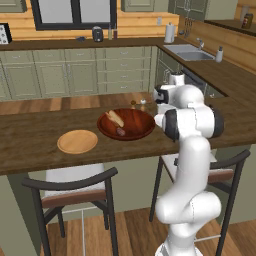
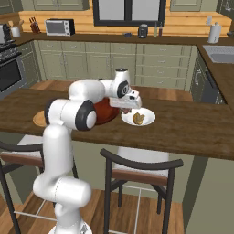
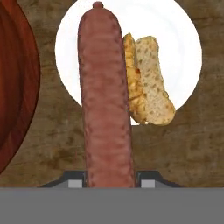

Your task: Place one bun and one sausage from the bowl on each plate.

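Note:
My gripper [image 3: 111,178] is shut on a long reddish-brown sausage [image 3: 107,96], which hangs above the white plate [image 3: 186,41]. A split bun [image 3: 151,83] lies on that plate, just right of the sausage. In the right base view the gripper [image 2: 131,109] hovers over the white plate [image 2: 150,120] and its bun [image 2: 138,119]. The dark red-brown bowl [image 1: 135,120] stands left of it on the counter, with another bun [image 1: 116,118] and a sausage [image 1: 120,131] inside. The tan wooden plate [image 1: 77,141] lies bare further left.
The things stand on a long dark wood counter [image 1: 30,135]. Two stools [image 1: 75,187] are tucked under its near edge. Small shakers [image 1: 138,104] stand behind the bowl. The bowl's rim [image 3: 17,87] is close to the white plate's left side.

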